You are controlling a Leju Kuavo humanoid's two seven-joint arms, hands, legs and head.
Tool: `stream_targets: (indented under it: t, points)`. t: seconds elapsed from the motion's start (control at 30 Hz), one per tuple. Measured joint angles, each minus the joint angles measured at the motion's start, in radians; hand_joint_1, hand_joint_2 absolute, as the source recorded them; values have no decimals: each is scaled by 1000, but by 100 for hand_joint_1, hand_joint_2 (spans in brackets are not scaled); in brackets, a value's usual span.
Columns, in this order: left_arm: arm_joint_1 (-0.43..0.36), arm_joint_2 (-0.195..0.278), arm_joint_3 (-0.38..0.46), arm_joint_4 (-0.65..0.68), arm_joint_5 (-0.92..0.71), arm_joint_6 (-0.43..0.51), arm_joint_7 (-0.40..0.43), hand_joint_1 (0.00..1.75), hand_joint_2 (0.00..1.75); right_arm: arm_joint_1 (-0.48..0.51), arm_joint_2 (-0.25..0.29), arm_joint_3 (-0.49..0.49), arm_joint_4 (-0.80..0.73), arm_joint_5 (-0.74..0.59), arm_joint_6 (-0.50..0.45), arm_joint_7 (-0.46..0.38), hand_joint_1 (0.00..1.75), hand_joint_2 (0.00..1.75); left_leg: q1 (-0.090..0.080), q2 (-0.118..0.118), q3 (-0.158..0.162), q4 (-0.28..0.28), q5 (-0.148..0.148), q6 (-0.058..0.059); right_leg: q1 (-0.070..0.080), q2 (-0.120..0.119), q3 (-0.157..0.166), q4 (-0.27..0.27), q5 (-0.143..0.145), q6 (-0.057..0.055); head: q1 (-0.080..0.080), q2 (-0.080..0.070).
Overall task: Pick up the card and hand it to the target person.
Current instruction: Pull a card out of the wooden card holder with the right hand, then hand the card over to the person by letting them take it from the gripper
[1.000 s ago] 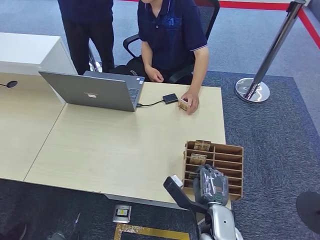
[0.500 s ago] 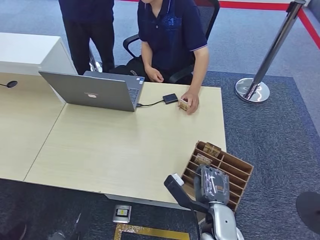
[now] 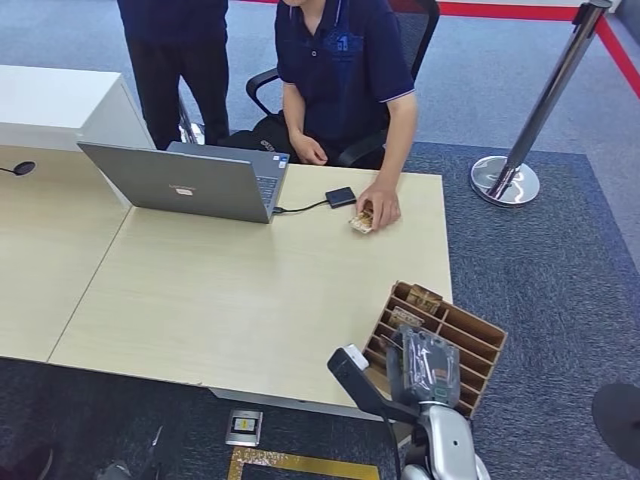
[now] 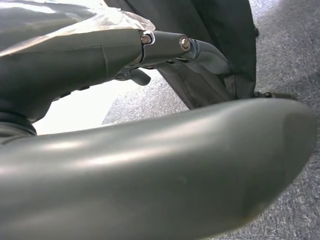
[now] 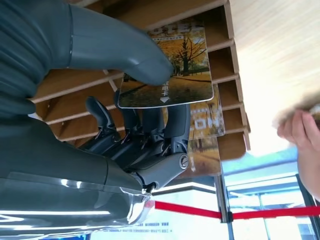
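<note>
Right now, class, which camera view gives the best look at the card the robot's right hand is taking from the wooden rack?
The right wrist view: the card, with its autumn-tree print, sits pinched between the right hand's thumb and fingers at the wooden rack. In the head view the hand's back hides that card. The left wrist view faces floor, not the card.

1. An open grey laptop (image 3: pixel 189 182) sits near the desk's (image 3: pixel 226 290) far edge.
2. A small black device (image 3: pixel 340 197) lies just beside it, joined by a cable (image 3: pixel 300 209).
3. A stanchion post (image 3: pixel 540 105) stands on the carpet beyond the desk's far right corner.
</note>
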Motion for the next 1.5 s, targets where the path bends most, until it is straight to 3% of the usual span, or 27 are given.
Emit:
stream_targets:
  t: [0.37,0.63,0.87,1.13,1.43,1.47,1.5]
  points:
    - [0,0,0,0,-2,-7,-5,0,0,-39,-11,-1,-143,59,-27,-53,147,175,0,0,0,0,0,0,0,0,0,0,0,0,0,0]
    - [0,0,0,0,23,6,-6,0,0,-210,-5,9,-140,-36,-47,-132,147,175,0,1,0,0,2,0,0,0,0,1,2,0,0,0]
    - [-4,-1,1,0,20,7,-6,0,0,-394,72,25,20,-130,-33,-149,150,175,0,2,0,0,4,-1,0,0,0,2,3,-2,0,0]
    - [-5,-1,1,0,18,15,-9,0,0,-574,160,24,291,-120,-61,-104,149,175,1,2,0,0,4,-2,0,0,0,2,3,-2,0,0]
    - [-5,-1,0,0,7,12,-15,0,0,-659,186,18,526,-53,-125,-37,144,175,0,1,0,0,4,-2,0,0,-1,2,3,-2,0,0]
    - [-5,-1,0,0,5,11,-15,0,0,-662,186,16,550,-42,-134,-31,134,175,0,2,0,0,4,-2,0,0,-1,2,3,-2,0,0]
    - [-5,-1,0,0,3,10,-15,0,0,-665,186,14,574,-31,-141,-26,110,175,0,2,0,0,4,-2,0,0,-1,2,3,-2,0,0]
